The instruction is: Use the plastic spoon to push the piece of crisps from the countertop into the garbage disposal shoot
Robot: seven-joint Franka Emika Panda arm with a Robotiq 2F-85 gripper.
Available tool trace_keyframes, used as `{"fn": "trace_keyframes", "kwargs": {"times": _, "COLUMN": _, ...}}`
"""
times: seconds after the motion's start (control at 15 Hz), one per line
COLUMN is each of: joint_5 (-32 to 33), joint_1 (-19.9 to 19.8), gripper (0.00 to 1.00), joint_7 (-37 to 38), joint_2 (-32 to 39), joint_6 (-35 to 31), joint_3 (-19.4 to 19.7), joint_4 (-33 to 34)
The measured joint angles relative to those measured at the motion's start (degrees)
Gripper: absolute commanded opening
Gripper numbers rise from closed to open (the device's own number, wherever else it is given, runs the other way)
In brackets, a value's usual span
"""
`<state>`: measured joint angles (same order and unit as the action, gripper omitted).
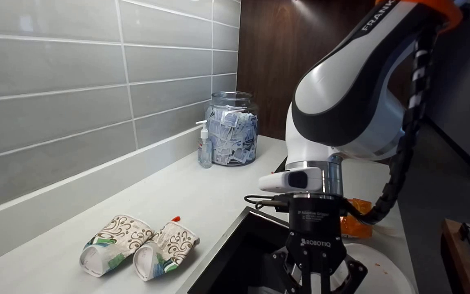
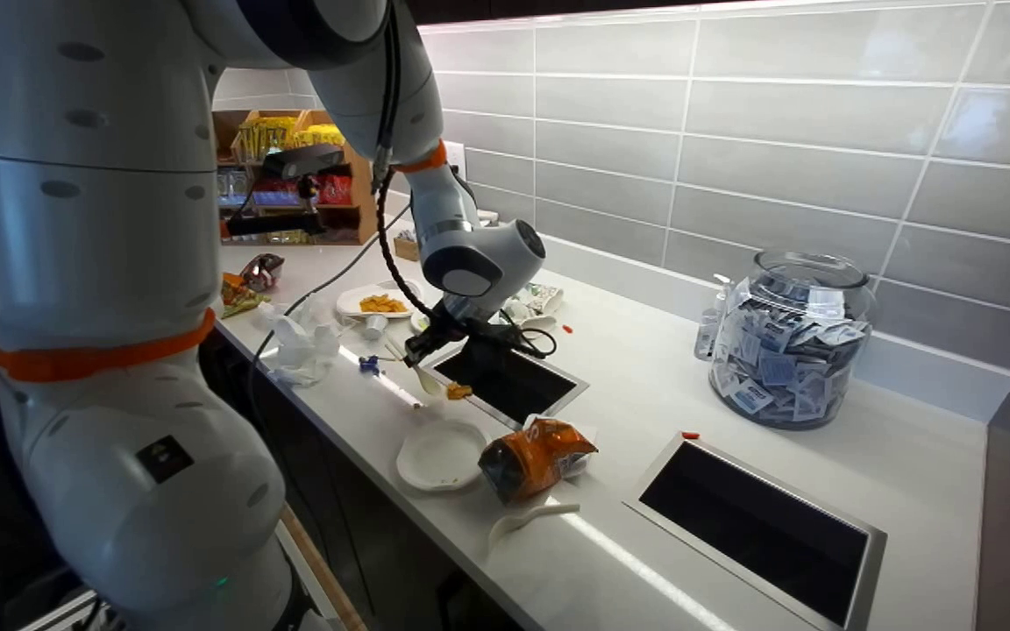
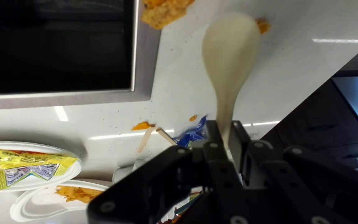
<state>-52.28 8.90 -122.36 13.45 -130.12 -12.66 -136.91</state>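
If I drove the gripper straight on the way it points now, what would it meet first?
Most likely the countertop: the gripper points down at it, and the plastic spoon in its grip would probably touch first. The blue wrapper looks close to that line; depth is unclear.

Office kitchenette, probably; snack shelf (image 2: 359,194)

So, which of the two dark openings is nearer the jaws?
The opening beside the crisps and held plastic spoon; the other opening is nearer the jar.
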Motion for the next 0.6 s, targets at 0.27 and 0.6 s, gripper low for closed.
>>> {"fn": "trace_keyframes", "kwargs": {"times": 0.27, "joint_5": 0.0, "joint_1": -0.5, "gripper": 0.03, "joint_7": -1.1, "joint_2": 0.8, "joint_6": 0.0, "joint_3": 0.4, "joint_4": 0.0}}
{"fn": "trace_keyframes", "kwargs": {"times": 0.6, "joint_5": 0.0, "joint_1": -0.7, "gripper": 0.03, "joint_7": -2.5, "joint_2": 1.9, "joint_6": 0.0, "joint_3": 0.5, "joint_4": 0.4}}
